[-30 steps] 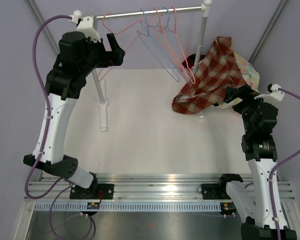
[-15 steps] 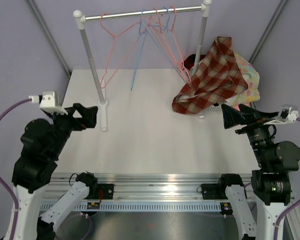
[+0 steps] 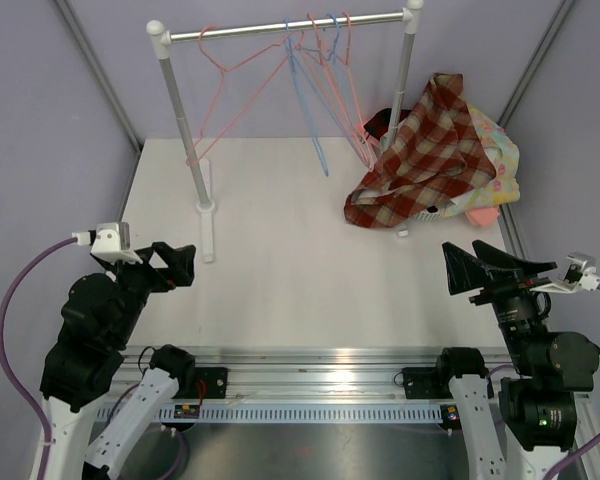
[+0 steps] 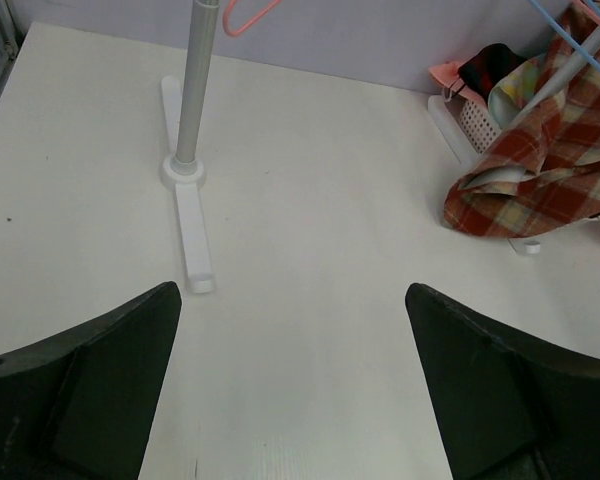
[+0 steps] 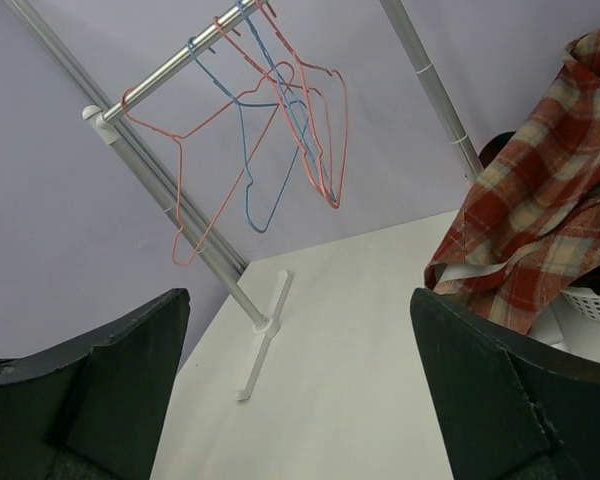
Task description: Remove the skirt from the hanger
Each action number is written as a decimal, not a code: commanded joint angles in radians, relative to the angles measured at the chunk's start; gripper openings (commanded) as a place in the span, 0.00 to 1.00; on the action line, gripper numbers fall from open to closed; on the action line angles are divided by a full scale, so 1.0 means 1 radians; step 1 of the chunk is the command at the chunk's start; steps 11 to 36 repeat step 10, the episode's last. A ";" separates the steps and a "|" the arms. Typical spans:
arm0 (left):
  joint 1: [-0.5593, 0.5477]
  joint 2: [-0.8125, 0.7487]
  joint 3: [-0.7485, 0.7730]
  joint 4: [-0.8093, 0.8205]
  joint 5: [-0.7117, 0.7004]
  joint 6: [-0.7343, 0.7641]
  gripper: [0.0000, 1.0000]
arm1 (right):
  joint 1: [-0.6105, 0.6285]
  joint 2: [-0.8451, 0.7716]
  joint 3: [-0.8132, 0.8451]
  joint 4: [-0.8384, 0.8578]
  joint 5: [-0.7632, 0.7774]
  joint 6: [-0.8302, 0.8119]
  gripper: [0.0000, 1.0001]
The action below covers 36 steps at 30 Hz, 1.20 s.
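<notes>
Top external shows us the skirt [image 3: 425,160] heaped over the basket [image 4: 477,125] at the worktop's [image 3: 300,270] far right, other clothes [image 3: 495,150] beneath, away from the hangers [image 3: 320,45]. Left gripper [image 4: 290,290] and right gripper [image 5: 300,295] hold their jaws apart, gripping nothing.

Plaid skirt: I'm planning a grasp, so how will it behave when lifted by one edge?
Probably floppy: the skirt sags in folds over the basket. Likely light, since it looks like thin cloth. It might snag on the basket rim.
</notes>
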 commanded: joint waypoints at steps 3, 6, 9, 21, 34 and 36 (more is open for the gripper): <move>-0.003 -0.008 -0.024 0.032 -0.036 0.005 0.99 | 0.006 0.020 0.029 -0.026 -0.013 -0.019 0.99; -0.003 0.016 -0.037 0.043 -0.116 -0.004 0.98 | 0.006 0.026 0.014 -0.019 -0.009 -0.028 0.99; -0.003 0.050 -0.063 0.066 -0.206 0.029 0.99 | 0.006 0.033 -0.005 -0.016 -0.017 -0.054 0.99; -0.003 0.090 -0.075 0.073 -0.234 0.045 0.99 | 0.006 0.029 -0.006 -0.032 0.000 -0.062 1.00; -0.003 0.090 -0.075 0.073 -0.234 0.045 0.99 | 0.006 0.029 -0.006 -0.032 0.000 -0.062 1.00; -0.003 0.090 -0.075 0.073 -0.234 0.045 0.99 | 0.006 0.029 -0.006 -0.032 0.000 -0.062 1.00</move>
